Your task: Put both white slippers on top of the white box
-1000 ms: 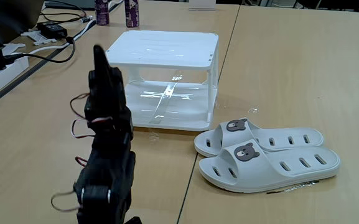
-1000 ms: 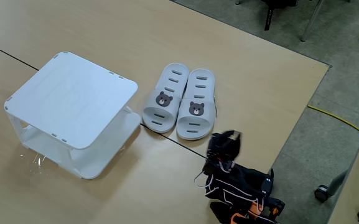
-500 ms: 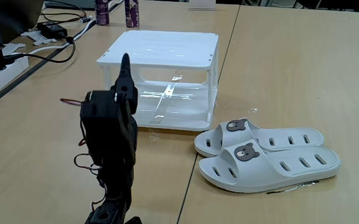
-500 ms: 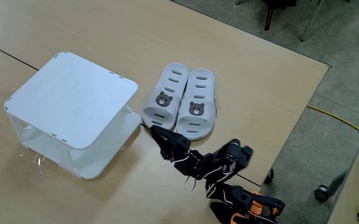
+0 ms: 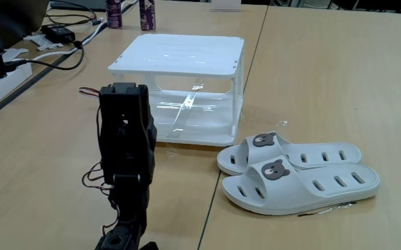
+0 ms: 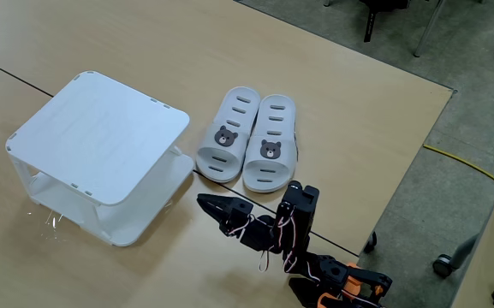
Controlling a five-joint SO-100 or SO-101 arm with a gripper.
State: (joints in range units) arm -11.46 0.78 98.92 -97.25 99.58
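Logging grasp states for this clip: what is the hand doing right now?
Hand: empty, holding nothing; its fingers are closed.

Arm (image 5: 125, 149) folded forward, jaws empty above the table.

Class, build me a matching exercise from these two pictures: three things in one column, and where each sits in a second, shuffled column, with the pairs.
Things:
1. white slippers
2. white box
3. pincer

Places:
A. above the bare tabletop near box and slippers, holding nothing
B. side by side on the table, bear badges up
C. on the table, flat top bare

Pairs: 1-B, 2-C, 3-A
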